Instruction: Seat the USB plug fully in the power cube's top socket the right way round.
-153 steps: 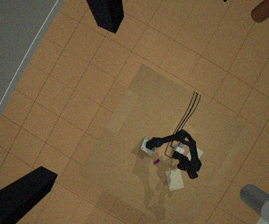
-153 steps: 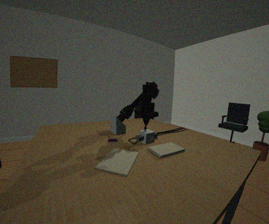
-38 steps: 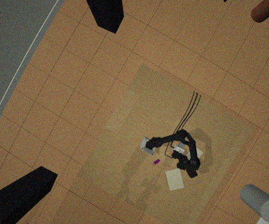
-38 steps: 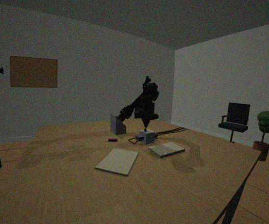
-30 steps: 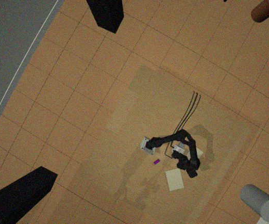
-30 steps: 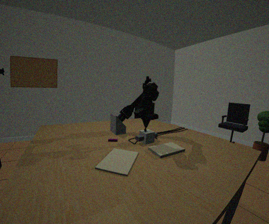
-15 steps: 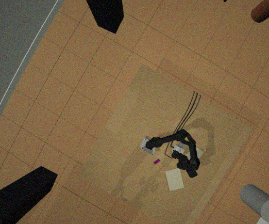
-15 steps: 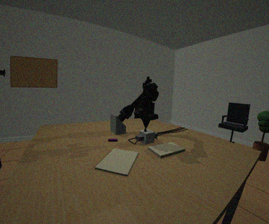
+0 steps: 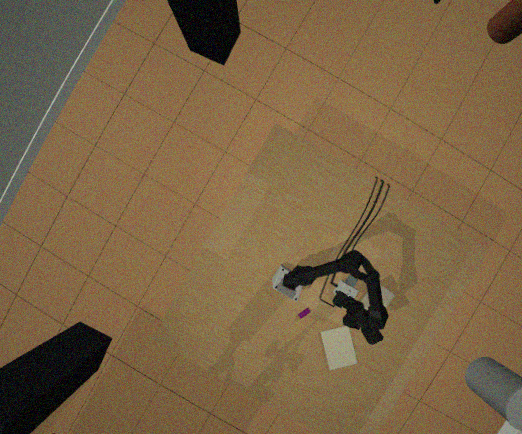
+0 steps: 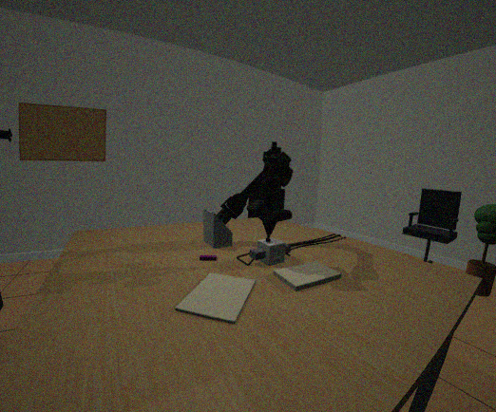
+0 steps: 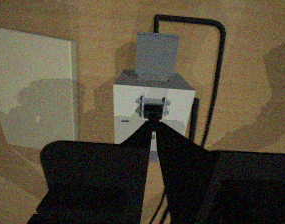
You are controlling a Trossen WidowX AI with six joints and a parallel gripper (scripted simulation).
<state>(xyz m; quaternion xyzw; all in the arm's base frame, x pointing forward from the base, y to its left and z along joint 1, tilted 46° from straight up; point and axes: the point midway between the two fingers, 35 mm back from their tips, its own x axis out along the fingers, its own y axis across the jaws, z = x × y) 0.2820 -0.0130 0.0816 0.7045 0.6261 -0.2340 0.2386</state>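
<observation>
The power cube point(image 9: 346, 288) point(image 10: 273, 254) point(image 11: 124, 102) stands on the table, its white top facing up. In the wrist view the small black USB plug point(image 11: 153, 110) is at the socket on that top, with grey metal parts around it. My gripper point(image 10: 268, 238) point(image 11: 153, 126) points down over the cube's top and is shut on the USB plug. How deep the plug sits and which way round it is cannot be told, as the fingertips cover part of it.
A grey block-shaped plug point(image 11: 157, 54) sticks out of the cube's side, with a black cable point(image 11: 222, 55) looping round. Two pale flat slabs point(image 10: 218, 298) point(image 10: 308, 275) lie nearby. A small purple stick point(image 9: 304, 313) point(image 10: 208, 257) lies on the table. Dark cables point(image 9: 367, 217) run away behind.
</observation>
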